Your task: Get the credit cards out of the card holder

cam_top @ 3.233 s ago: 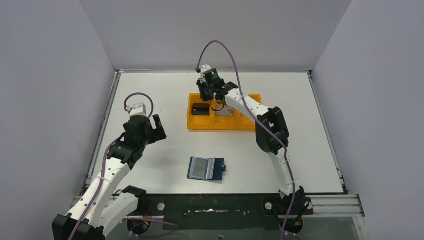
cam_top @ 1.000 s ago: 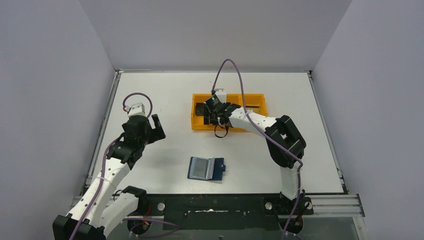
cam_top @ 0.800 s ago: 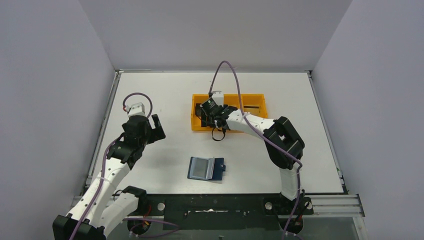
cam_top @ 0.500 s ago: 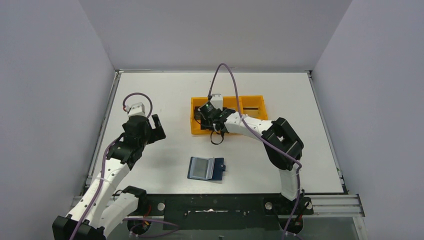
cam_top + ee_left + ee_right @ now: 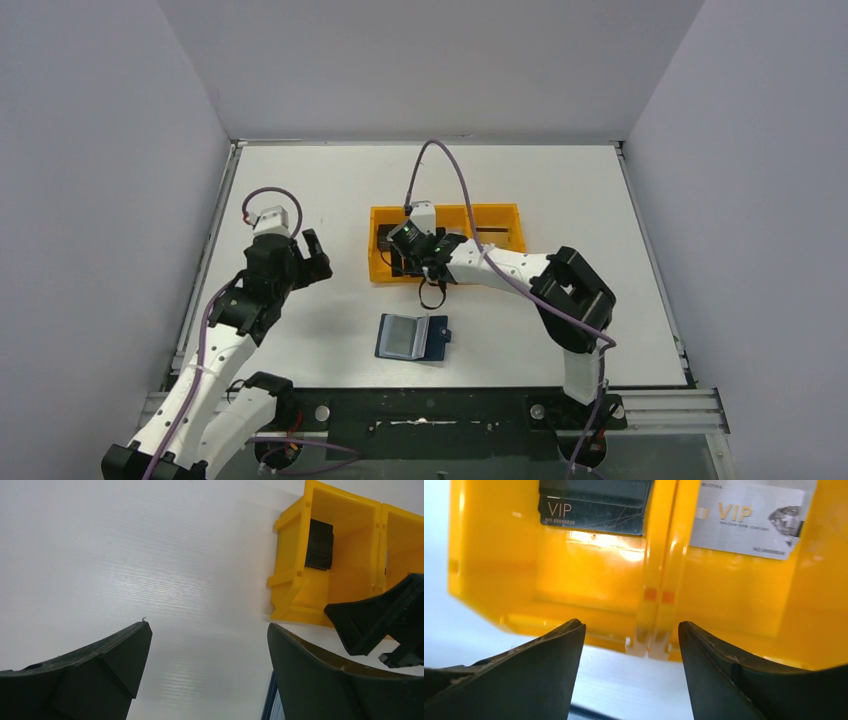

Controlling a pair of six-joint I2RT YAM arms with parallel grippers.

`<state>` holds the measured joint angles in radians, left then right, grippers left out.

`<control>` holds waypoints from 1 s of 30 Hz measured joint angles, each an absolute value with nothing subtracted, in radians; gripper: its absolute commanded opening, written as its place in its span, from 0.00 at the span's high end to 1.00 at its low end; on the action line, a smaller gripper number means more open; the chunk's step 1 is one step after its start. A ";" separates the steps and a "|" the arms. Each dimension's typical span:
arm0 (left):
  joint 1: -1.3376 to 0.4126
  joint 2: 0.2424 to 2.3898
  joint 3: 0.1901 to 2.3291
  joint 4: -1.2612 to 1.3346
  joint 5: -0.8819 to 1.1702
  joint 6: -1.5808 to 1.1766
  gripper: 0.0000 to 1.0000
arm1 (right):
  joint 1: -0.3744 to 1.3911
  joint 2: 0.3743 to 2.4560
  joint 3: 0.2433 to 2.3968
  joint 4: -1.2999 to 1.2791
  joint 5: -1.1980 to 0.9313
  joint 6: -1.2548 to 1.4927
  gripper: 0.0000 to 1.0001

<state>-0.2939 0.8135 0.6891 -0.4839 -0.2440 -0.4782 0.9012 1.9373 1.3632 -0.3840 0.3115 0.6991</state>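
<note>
**Progress.** The card holder [image 5: 411, 338] lies open and flat on the table [image 5: 300, 180], on the near side of the orange tray [image 5: 500, 210] and a little apart from it.
- At least three cards are already out and lie in the tray. A black card [image 5: 594, 507] is in the end compartment on the left arm's side. A silver-grey card [image 5: 746, 520] is in the compartment next to it, with one divider between them. Both read VIP.
- My judgement: the task is mostly done, perhaps finished.
- From above, the holder's inside shows a pale panel. I cannot tell whether that is a bare pocket or one more card.

**Grippers.**
- The right gripper [image 5: 631, 626] hangs low at the tray's near wall, in front of that divider. Its jaws stand moderately apart with nothing between them. I cannot tell whether a finger touches the wall.
- The left gripper [image 5: 209, 626] hovers off the tray's black-card end, well apart from it. Its jaws are wide and it carries nothing.

**Count.**
- Holder: one.
- Tray: one, with three compartments.
- Cards seen for certain: three, one black, one silver-grey and one gold.
- The third compartment, at the tray end away from the black card, shows a dark streak [image 5: 490, 232] from above. It is the dark stripe on a gold card.
- Arms: two.

**Left to do, as I judge it.** Look into the holder for any remaining card. If there is none, nothing remains but to back the arms away from the tray.
</note>
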 measured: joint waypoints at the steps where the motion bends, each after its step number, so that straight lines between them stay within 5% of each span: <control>1: -0.294 0.811 0.689 -0.484 -0.242 -0.479 0.12 | 0.908 1.912 1.341 -0.378 0.310 0.692 0.29; 15: -0.360 0.785 0.689 -0.500 -0.256 -0.487 0.12 | 1.054 1.501 0.986 -0.149 0.213 0.688 0.54; 30: -0.369 0.815 0.689 -0.498 -0.253 -0.493 0.12 | 1.267 1.673 0.954 -0.250 0.384 1.028 0.48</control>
<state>-0.3687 0.8150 0.6888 -0.4984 -0.2527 -0.4934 1.2675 1.6730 0.9543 -0.2501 0.3840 1.0275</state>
